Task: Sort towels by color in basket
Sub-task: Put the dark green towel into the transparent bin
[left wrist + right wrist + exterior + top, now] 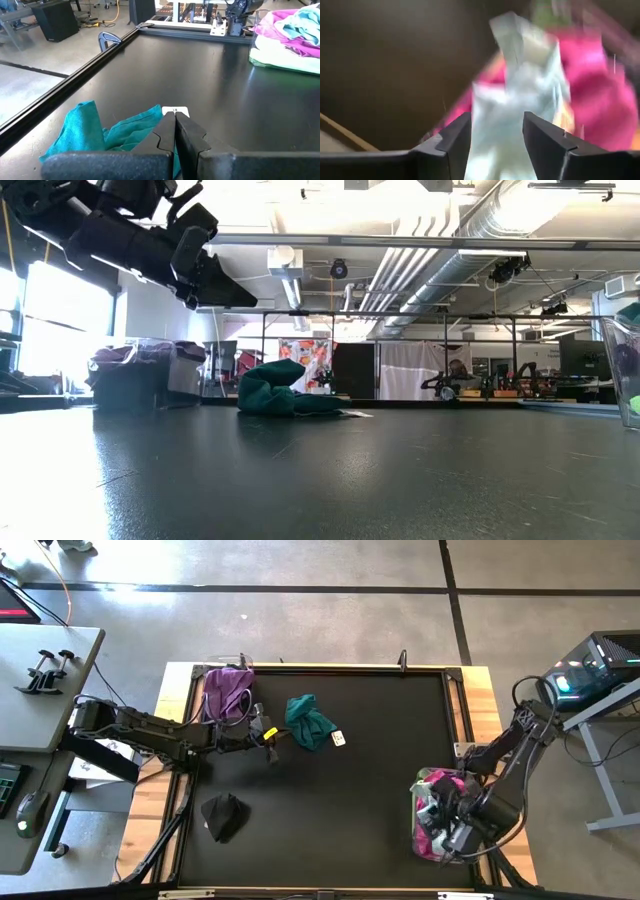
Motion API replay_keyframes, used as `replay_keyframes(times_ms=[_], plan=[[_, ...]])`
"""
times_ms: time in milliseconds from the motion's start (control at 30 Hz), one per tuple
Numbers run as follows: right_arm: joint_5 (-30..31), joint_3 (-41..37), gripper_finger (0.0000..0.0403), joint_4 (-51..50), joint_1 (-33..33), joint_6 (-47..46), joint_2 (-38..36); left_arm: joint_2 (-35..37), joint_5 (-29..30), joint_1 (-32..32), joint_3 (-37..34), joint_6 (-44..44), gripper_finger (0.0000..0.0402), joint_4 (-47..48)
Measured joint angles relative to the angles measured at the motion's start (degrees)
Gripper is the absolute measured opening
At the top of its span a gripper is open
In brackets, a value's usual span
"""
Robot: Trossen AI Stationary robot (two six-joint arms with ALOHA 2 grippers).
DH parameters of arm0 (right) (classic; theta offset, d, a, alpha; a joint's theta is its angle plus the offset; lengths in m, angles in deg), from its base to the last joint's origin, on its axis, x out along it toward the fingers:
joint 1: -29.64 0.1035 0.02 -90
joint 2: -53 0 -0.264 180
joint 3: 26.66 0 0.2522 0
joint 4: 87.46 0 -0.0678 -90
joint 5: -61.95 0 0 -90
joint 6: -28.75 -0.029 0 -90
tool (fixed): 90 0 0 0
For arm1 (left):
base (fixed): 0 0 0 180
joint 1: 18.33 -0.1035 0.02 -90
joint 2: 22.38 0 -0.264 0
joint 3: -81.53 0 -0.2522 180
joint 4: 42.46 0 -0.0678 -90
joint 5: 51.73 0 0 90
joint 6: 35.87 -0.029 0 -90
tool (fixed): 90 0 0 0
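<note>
Right gripper (492,137) parted over a pale towel (520,95) — left gripper (175,131) clenched, empty.

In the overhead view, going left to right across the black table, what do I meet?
Purple towel and black towel at about the same distance in, then the left claw, shut → teal towel → small white tag → clear basket of mixed towels with the right claw over it.
</note>
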Motion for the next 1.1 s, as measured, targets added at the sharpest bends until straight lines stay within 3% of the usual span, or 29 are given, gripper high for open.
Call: replay_keyframes(times_ms=[167,300,400,500,667,833,967,1100], plan=[[20.45,-2.11,0.0174,1.43,-4.12,12.42,0.0,0.0,0.09,-0.34,0.0,0.04,0.0,-1.04],[25.79,-6.82,0.0175,8.3,-11.0,24.75,0.0,-0.51,2.59,-1.58,0.02,-0.45,0.001,-5.06],[26.42,-12.08,0.0175,21.25,-17.55,37.17,0.0,-1.21,2.72,-3.13,0.25,-4.53,0.0039,-6.51],[23.5,-18.43,0.0175,42.56,-24.67,54.2,0.01,-2.34,2.67,-4.94,1.35,-4.33,0.0083,-5.25],[10.1,-30.51,0.0175,87.56,-35.49,82.22,0.51,-7.76,1.79,-6.7,4.65,-6.89,0.0169,-2.46],[-7.02,-40.65,0.0175,128.18,-42.21,93.54,5.07,-16.97,1.12,-8.66,9.88,-5.12,0.0239,3.39],[-9.69,-43.2,0.0175,142.9,-43.58,94.52,10.4,-23.96,2.57,-10.06,14.7,-3.72,0.026,11.19],[-8.9,-41.91,0.0175,145.08,-43.33,94.57,15.43,-29.63,2.03,-11.78,18.5,-0.66,0.0261,17.47]])
